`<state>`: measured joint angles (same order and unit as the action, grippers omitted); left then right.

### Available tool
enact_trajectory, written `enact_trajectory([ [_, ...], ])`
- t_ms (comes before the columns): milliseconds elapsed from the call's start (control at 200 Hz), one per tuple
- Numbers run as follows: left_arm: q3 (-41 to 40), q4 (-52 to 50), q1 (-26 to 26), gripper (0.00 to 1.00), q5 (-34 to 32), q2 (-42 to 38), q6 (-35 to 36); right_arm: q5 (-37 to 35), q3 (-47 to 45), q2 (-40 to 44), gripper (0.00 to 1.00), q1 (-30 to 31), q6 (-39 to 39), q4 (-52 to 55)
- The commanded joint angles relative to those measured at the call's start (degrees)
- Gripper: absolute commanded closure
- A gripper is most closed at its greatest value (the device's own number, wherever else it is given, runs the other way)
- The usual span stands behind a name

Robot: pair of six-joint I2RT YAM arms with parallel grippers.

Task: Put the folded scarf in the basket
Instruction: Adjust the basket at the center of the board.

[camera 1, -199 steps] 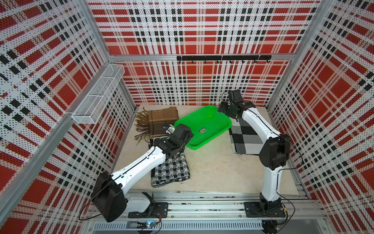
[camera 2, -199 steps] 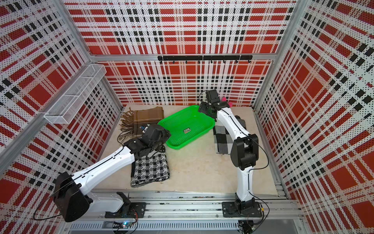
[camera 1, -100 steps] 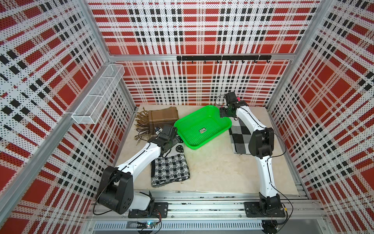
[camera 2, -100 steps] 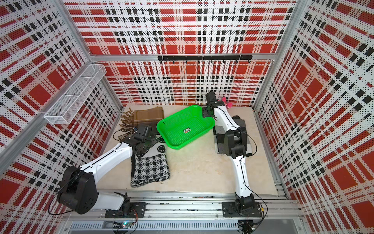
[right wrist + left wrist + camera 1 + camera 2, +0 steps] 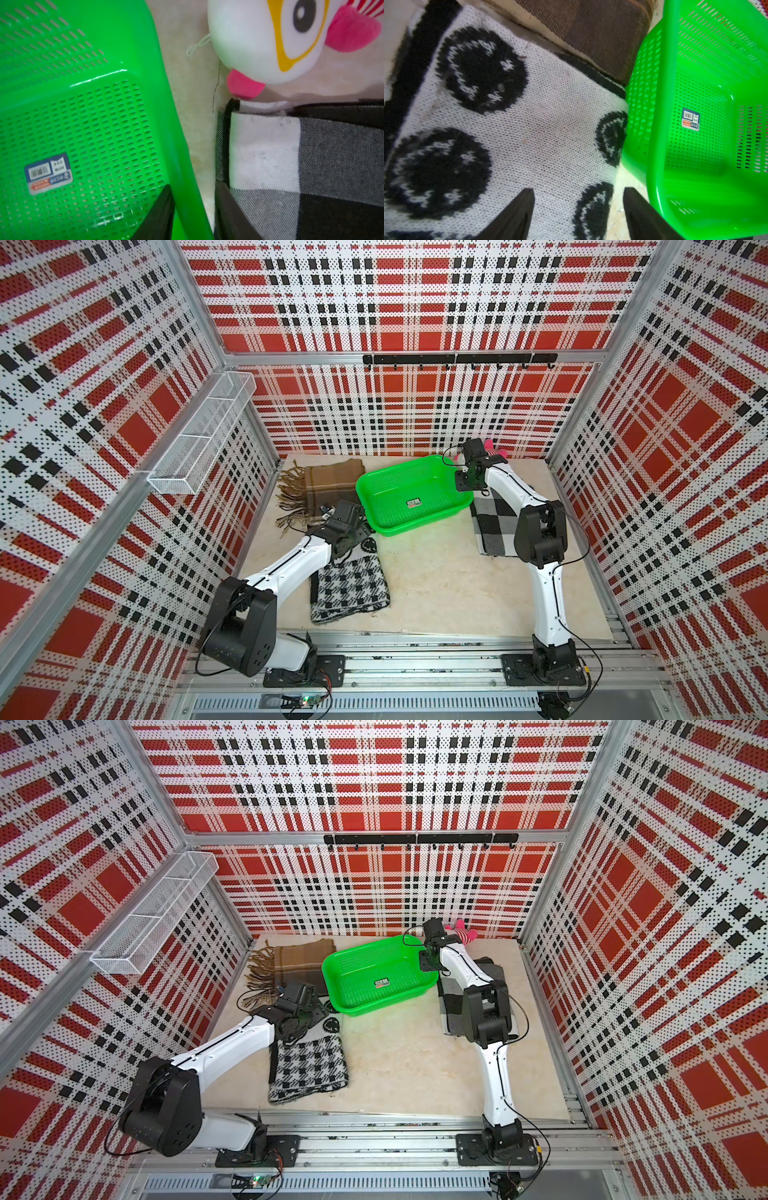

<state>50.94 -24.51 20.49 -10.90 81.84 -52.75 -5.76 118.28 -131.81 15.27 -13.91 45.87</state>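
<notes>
The bright green basket (image 5: 399,466) (image 5: 365,977) stands empty at the back middle. A white knit scarf with black round faces (image 5: 550,124) (image 5: 368,546) lies folded against its front left corner. My left gripper (image 5: 578,190) (image 5: 363,536) hangs open just above that scarf, one finger over the knit, one beside the basket (image 5: 695,83) wall. My right gripper (image 5: 194,187) (image 5: 467,488) sits astride the basket (image 5: 93,114) right rim, one finger inside, one outside. Its jaws are narrow, with a slit of floor showing between the outer finger and the rim.
A brown fringed scarf (image 5: 328,485) lies back left, a black-and-white houndstooth scarf (image 5: 349,589) front left, a grey checked scarf (image 5: 494,518) (image 5: 311,155) right of the basket. A white and pink plush toy (image 5: 270,37) sits by the back wall. A white wire rack (image 5: 203,435) hangs on the left wall.
My right gripper has dropped over the basket's right rim and its jaws have narrowed. The left gripper has come down from above the basket's left edge to the knit scarf.
</notes>
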Motion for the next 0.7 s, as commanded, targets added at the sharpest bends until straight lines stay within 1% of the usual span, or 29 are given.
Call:
enact_trajectory([
  [0, -1.41, 2.26, -1.44, 0.26, 0.50, 1.58, 1.66, -2.49, -3.92, 4.27, 0.69, 0.52, -2.71, 0.40],
  [85, -2.02, 3.86, -2.44, 0.27, 1.51, 2.70, 1.99, -2.13, -7.05, 6.34, 0.71, 1.15, -3.82, 0.51],
  [261, -1.63, 6.85, -2.65, 0.30, 3.57, 6.30, 2.13, -4.19, -13.88, 10.69, 0.71, 3.22, -5.42, -1.04],
  [351, -0.82, 7.19, -2.56, 0.31, 4.04, 8.26, 2.15, -4.21, -16.08, 12.45, 0.76, 3.31, -7.18, -1.11],
  [506, 0.15, 7.46, -2.64, 0.31, 3.11, 8.75, 1.95, -2.99, -19.41, 15.23, 0.79, 3.68, -7.29, -1.55],
  [656, 1.14, 7.49, -3.00, 0.31, 2.80, 8.87, 2.34, -6.32, -22.77, 16.97, 0.79, 3.98, -7.82, 0.01],
  [696, 1.28, 7.49, -3.08, 0.31, 2.98, 9.12, 2.63, -7.47, -23.92, 17.44, 0.75, 3.88, -7.67, -0.23],
])
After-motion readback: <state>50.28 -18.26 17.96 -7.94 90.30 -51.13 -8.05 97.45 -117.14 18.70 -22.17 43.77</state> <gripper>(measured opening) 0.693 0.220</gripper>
